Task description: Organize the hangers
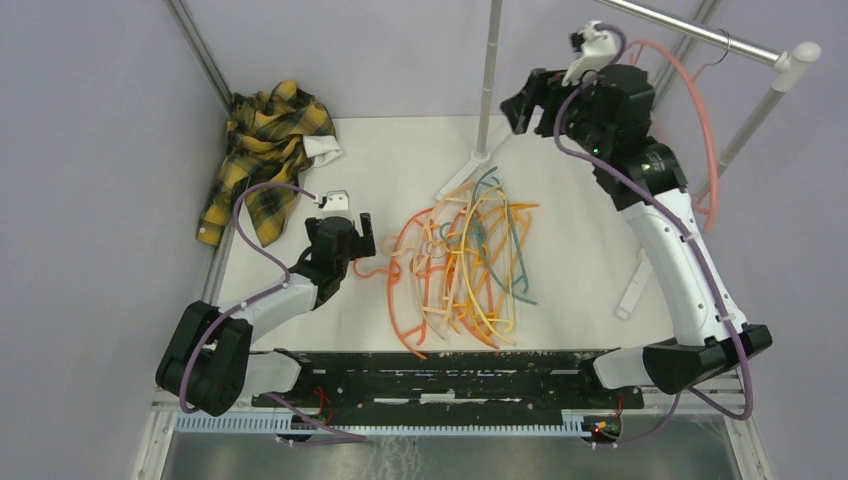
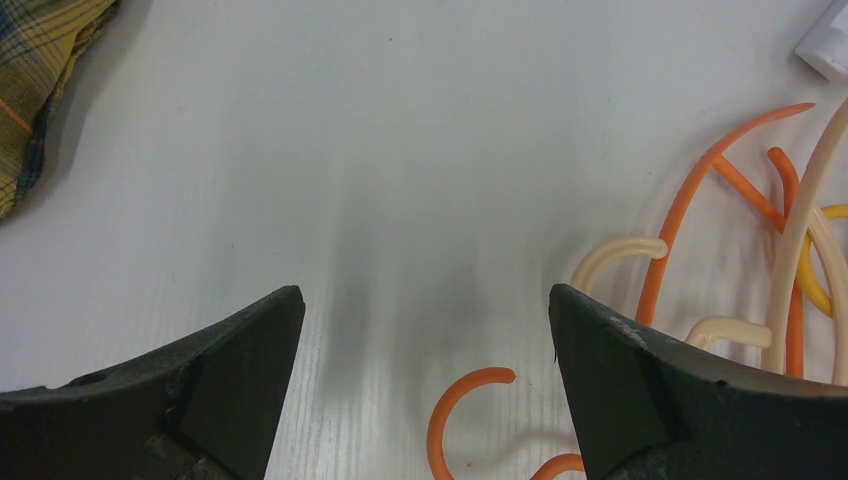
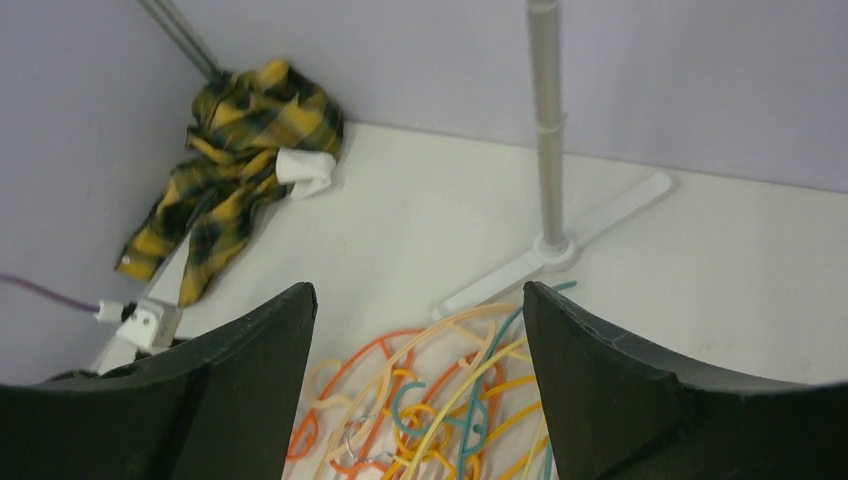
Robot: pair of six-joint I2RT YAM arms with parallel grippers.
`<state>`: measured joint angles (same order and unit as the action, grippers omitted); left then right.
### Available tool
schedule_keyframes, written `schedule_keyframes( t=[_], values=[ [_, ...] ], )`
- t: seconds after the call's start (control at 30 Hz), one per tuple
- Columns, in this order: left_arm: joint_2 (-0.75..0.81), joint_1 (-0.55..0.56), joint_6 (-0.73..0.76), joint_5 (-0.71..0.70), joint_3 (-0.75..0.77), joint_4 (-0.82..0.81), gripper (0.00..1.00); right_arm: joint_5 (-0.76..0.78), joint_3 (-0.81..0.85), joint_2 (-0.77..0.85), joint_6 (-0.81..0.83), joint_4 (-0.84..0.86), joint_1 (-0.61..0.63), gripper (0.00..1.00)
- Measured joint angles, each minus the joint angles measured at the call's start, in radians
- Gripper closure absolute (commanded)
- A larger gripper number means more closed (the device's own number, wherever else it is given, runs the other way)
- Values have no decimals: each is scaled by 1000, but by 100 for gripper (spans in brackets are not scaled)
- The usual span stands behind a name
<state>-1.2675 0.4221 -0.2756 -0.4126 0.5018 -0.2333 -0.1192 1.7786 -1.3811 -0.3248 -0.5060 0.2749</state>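
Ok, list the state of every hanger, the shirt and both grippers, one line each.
Pile of thin plastic hangers, orange, yellow, peach and teal: tangled, lying on the white table.
Pink plastic hanger: hooked on the silver metal rail.
Yellow-black plaid shirt: crumpled in the far left corner.
Left gripper: open, empty, low beside the pile.
Right gripper: open, empty, raised near the rail.

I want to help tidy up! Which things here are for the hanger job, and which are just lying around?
For the job: the pile of hangers on the table; the pink hanger hung on the rail.
Just lying about: the plaid shirt at the table's far left corner.
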Motion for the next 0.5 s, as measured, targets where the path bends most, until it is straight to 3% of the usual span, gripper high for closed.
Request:
schedule_keyframes(
  t=[0.3,0.5],
  values=[
    [-9,0,0,0,0,1,1,188,-330,-49,94,22,309,24],
    [-14,0,0,0,1,1,1,252,-551,-95,92,12,363,27]
  ],
)
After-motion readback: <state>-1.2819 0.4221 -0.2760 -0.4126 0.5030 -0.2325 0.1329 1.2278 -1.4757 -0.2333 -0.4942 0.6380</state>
